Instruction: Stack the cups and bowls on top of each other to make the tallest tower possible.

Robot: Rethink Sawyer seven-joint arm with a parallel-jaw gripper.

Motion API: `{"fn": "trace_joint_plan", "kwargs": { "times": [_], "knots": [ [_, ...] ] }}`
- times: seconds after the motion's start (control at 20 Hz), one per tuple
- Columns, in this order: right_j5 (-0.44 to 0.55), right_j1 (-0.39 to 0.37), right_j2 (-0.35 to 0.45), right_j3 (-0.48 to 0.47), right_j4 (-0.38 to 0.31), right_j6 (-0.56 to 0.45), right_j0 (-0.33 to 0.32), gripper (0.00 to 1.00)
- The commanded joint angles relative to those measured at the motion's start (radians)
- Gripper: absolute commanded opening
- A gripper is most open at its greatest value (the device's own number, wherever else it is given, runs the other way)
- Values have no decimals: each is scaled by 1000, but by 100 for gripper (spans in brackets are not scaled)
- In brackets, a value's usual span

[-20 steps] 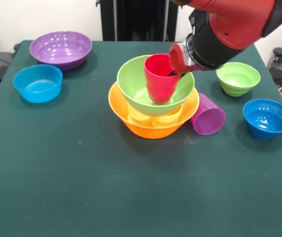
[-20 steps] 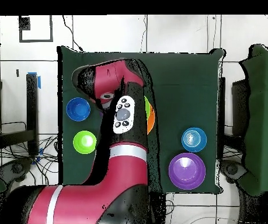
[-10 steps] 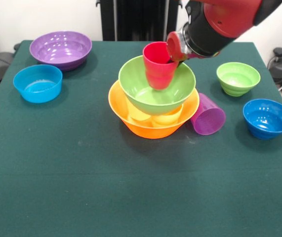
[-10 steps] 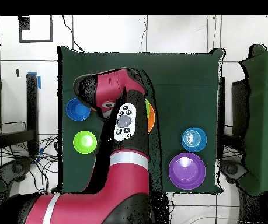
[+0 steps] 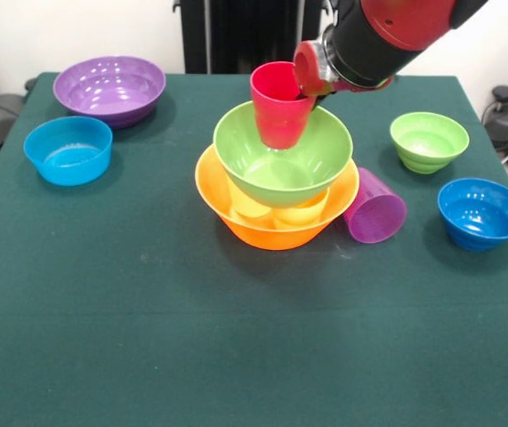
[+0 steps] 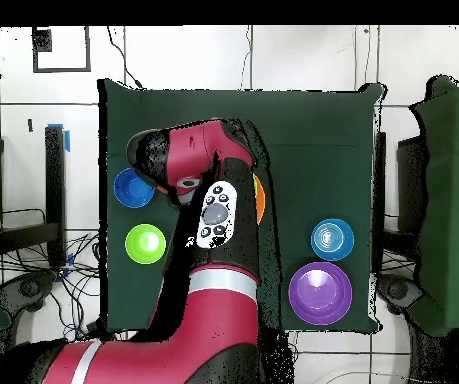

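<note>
On the green table [image 5: 147, 338], the red and black arm [image 5: 387, 31] is the biggest thing, reaching down from above toward the middle. Under it sits the tower [image 5: 276, 191]: the large orange bowl [image 5: 227, 209] at the bottom, two yellow cups [image 5: 276, 212] lying inside it, and the large lime green bowl [image 5: 262, 160] resting on those. The large purple bowl [image 5: 109, 87] stands well apart at the far corner, with a small blue bowl [image 5: 68, 149] near it. On the other side are a small lime green bowl [image 5: 429, 140] and a second small blue bowl [image 5: 483, 212]. The purple cup [image 5: 375, 206] lies on its side, touching the orange bowl's rim. The gripper [image 5: 310, 80] is closed on the rim of the red-pink cup [image 5: 280, 105], which hangs upright above the hollow of the large lime green bowl. From overhead the arm covers most of the stack.
</note>
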Motion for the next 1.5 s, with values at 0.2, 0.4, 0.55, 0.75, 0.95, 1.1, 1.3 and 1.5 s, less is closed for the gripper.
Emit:
{"fn": "trace_joint_plan", "kwargs": {
  "times": [0.2, 0.4, 0.55, 0.75, 0.95, 1.1, 1.3, 1.5],
  "knots": [
    [-98, 23, 59, 47, 1, 117, -6, 0],
    [-110, 28, 60, 43, 0, 119, -8, 0],
    [-113, 34, 61, 39, 0, 121, -8, 0],
    [-121, 38, 62, 34, 0, 124, -8, 0],
    [-122, 51, 62, 16, 0, 128, -8, 0],
    [-123, 57, 62, 6, -1, 128, -8, 0],
    [-116, 54, 62, -4, 4, 118, -12, 0],
    [-123, 57, 64, -1, 8, 116, -16, 0]
  ]
}}
